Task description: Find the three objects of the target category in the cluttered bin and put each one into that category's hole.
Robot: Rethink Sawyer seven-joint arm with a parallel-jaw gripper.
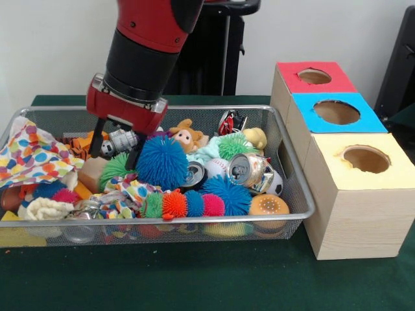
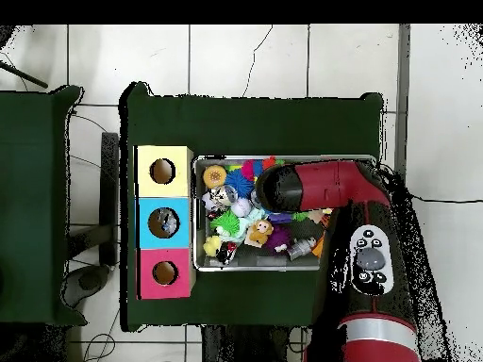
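Observation:
The wire mesh bin (image 1: 305,194) is packed with toys, balls and cans. My gripper (image 1: 115,154) hangs in its left part, fingers apart, open, tips down among a blue spiky ball (image 1: 161,162) and a green one (image 1: 115,167). A silver toy figure shows in the gap between the fingers; I cannot tell if it touches them. Overhead, the arm's end (image 2: 274,189) hides the gripper, and the silver toy (image 2: 302,248) lies apart from it. Cans lie mid-bin (image 1: 248,170) and at the back (image 1: 230,121).
Three wooden boxes stand right of the bin, with a red-topped hole (image 1: 314,76), a blue-topped hole (image 1: 336,112) and a yellow-topped hole (image 1: 366,159). Overhead, something lies inside the blue hole (image 2: 165,222). A spotted cloth (image 1: 32,155) drapes the bin's left corner.

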